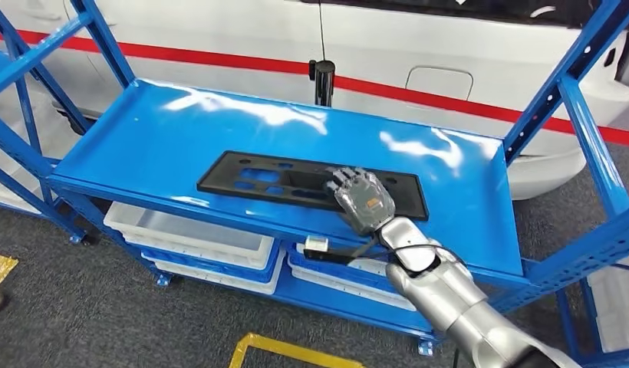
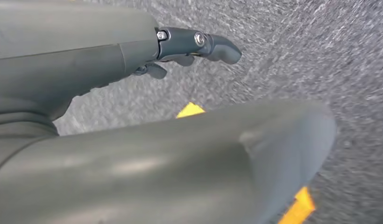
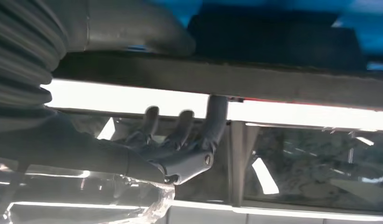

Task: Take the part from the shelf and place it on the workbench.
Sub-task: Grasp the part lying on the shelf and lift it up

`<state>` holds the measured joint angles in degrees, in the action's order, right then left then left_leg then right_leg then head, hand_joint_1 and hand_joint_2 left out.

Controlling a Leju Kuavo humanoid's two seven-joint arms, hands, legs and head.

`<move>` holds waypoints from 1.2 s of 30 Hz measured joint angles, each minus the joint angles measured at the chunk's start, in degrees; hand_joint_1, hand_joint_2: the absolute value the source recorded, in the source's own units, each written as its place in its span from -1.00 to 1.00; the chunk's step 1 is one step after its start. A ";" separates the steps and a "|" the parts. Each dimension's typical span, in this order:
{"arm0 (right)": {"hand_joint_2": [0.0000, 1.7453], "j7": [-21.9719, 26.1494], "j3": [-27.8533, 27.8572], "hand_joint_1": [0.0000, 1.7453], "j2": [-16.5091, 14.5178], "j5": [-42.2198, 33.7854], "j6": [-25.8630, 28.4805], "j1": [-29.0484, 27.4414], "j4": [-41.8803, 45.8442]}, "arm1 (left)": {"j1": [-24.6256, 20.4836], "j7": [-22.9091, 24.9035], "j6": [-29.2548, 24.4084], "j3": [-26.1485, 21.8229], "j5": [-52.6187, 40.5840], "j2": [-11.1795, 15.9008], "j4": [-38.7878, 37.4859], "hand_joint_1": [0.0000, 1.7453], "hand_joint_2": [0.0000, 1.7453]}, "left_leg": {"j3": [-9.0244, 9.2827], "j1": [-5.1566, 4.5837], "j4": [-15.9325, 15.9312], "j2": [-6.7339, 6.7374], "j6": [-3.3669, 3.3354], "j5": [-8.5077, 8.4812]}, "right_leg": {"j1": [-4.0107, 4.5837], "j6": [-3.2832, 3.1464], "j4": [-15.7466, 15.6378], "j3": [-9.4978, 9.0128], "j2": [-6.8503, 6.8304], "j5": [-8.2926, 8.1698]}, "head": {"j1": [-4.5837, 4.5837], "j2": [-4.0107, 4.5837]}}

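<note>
The part [image 1: 250, 175] is a long flat black panel with cut-outs, lying along the front of the blue shelf [image 1: 143, 130]. My right hand [image 1: 363, 199] sits over its right half at the near edge, back of the hand up. In the right wrist view the part's edge [image 3: 273, 79] runs between the thumb on one face and the fingers [image 3: 216, 112] touching the other, so the hand grips it. My left hand [image 2: 194, 44] hangs over the grey floor with its fingers stretched out and nothing in them.
White bins [image 1: 189, 234] fill the lower shelf. A white car behind a red barrier belt stands close behind the rack, with a black post [image 1: 322, 80] at the shelf's back edge. Blue uprights [image 1: 580, 115] frame both sides. Yellow tape [image 1: 296, 349] marks the floor.
</note>
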<state>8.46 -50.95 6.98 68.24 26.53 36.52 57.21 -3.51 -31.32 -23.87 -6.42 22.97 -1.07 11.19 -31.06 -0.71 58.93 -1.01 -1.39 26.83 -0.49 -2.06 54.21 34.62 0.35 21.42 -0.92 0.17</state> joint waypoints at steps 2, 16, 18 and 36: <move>1.00 0.41 -0.02 1.00 -0.15 -0.24 0.56 0.47 -0.08 | -0.07 -2.55 -1.95 -1.24 0.81 -0.03 0.01 -1.00 -1.00 | -2.69 0.63 5.14 0.32 0.83 2.60 | -0.12 -0.53 -0.09 -0.76 -0.02 0.22 | -0.08 0.00; 1.00 1.90 0.15 1.00 -0.68 -2.13 3.98 2.03 -0.58 | 0.00 -6.96 -3.37 -4.55 0.45 -0.33 0.01 -1.00 1.00 | -2.93 1.64 -1.39 0.56 1.95 -2.91 | 0.19 1.83 1.90 -1.09 0.38 2.66 | 0.20 0.00; 1.00 1.90 0.29 1.00 -0.84 -2.10 4.02 2.10 -0.58 | 0.01 -6.51 -3.43 -4.73 0.23 -0.36 0.01 -1.00 1.00 | -2.96 1.30 -1.39 0.44 1.66 -2.84 | 0.12 1.94 1.74 -1.08 0.28 2.65 | 0.18 0.00; 1.00 0.27 1.18 1.00 -2.43 -0.79 4.35 2.04 -0.86 | 0.03 1.58 0.95 -3.82 -3.30 -0.42 -0.02 -1.00 1.00 | -3.03 1.26 -1.38 0.44 1.05 -2.71 | -0.05 2.83 1.50 -0.95 0.25 2.58 | 0.18 0.00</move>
<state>8.73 -49.77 4.55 67.46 30.88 38.56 56.35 -3.48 -29.73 -22.92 -10.23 19.68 -1.49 11.17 -34.09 0.55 57.55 -0.57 -0.34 24.11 -0.54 0.77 55.71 33.67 0.60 24.00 -0.74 0.17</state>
